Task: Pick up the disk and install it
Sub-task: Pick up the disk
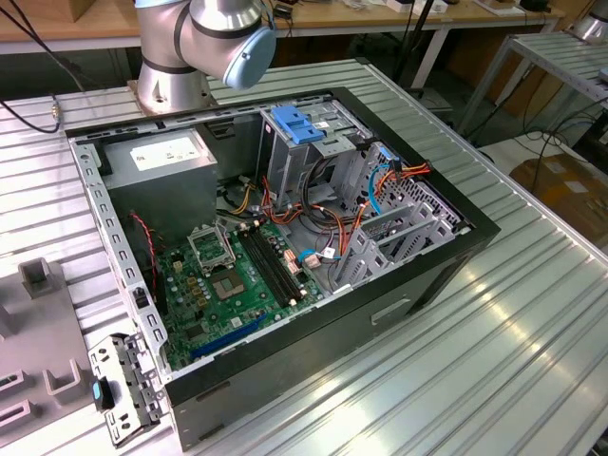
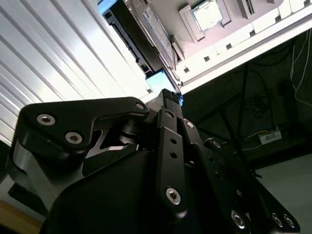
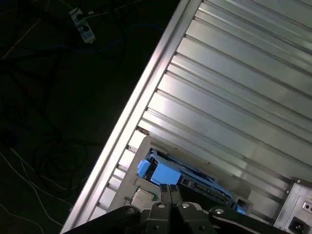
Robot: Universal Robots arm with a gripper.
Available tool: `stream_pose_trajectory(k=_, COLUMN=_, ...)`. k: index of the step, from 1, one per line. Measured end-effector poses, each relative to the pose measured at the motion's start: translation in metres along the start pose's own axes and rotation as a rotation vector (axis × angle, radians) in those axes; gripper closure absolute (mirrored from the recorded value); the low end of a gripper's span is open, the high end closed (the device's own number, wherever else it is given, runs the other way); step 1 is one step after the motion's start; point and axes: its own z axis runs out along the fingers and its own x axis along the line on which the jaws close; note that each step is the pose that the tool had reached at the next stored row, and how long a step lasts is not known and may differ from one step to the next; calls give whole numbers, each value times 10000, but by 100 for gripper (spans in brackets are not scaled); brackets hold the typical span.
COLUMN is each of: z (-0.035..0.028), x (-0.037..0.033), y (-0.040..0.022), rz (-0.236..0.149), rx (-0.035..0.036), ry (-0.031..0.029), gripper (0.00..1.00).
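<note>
While the flat silver-metal disk with blue rails (image 3: 190, 178) lies on a grey fixture plate (image 3: 132, 155), the black gripper (image 3: 168, 186) hovers well above it, fingers (image 3: 164, 192) together, empty; pickup, I'd judge, needs them parted first.

My claw (image 2: 170, 97) is matt black, its links smooth and set with small bright steel screw heads. The disk (image 3: 165, 174) close by carries smooth blue plastic rails. The table (image 3: 234, 87) is ribbed aluminium with a satin sheen. In the exterior view, the computer case (image 1: 427, 285) has a black painted shell, bare grey sheet-metal framing, a glossy green motherboard (image 1: 237, 285) and a blue plastic latch (image 1: 302, 126).
</note>
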Motion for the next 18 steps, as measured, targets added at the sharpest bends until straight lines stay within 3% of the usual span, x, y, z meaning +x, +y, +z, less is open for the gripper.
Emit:
stream_pose_trajectory(k=5, z=0, x=0, y=0, rz=-467, rx=5, ry=20, gripper=89)
stream_pose_trajectory(k=14, z=7, x=-1, y=-1, rz=-2274, rx=27, ry=96, gripper=89)
stream_pose_trajectory(k=18, z=11, x=-9, y=0, rz=-2763, rx=37, ry=121, gripper=89)
